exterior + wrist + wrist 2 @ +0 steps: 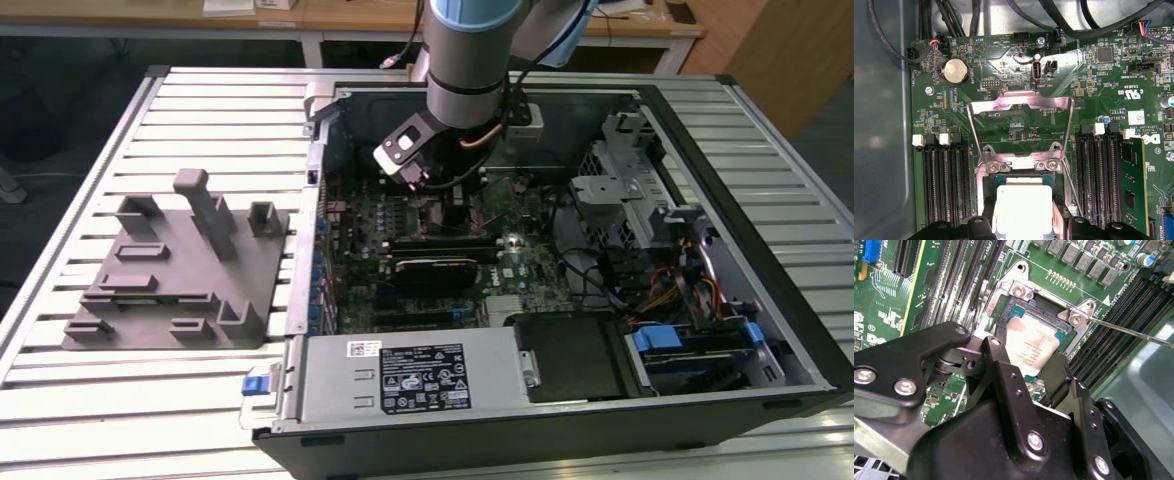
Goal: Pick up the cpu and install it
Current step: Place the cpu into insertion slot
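Pinches cpu (1033, 346) by two opposite edges with the end effector (1029, 365), right at the open socket (1019, 292) on the motherboard (1004, 75), seated or not unclear; likely light, stiff, slick-topped, fragile underneath, so best held by edges, kept flat.

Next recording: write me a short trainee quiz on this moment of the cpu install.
1. True or false: the metal load plate is closed over the cpu.
2. Relative to the computer case, the grey stepped block stands: (A) inside it; (B) outside it, on the exterior view's left; (C) on the power supply.
3. Fill in: the cpu sits over the socket, between the gripper's ____.
Key: 1 false, the plate stands open; 2 B; 3 fingers.
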### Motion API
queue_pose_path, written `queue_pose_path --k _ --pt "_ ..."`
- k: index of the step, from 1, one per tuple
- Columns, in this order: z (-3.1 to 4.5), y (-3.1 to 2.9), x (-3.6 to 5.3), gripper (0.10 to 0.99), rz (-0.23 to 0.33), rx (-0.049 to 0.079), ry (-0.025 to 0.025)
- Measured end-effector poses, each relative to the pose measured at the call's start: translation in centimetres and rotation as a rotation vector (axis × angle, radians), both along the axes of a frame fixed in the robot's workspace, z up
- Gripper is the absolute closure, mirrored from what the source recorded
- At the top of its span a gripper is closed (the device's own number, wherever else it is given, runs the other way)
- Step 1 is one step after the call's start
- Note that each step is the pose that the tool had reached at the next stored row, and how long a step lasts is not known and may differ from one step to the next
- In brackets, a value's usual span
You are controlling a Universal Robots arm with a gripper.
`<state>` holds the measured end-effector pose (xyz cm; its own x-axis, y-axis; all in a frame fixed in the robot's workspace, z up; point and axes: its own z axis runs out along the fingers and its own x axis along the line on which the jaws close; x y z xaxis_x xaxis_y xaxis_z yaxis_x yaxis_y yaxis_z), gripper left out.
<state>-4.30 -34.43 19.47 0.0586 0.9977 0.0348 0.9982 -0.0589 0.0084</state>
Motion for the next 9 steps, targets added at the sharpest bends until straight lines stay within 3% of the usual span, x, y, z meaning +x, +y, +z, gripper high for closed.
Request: queue_pose_path --k 9 --pt "0.32 0.01 0.00 0.561 0.003 0.000 -0.0002"
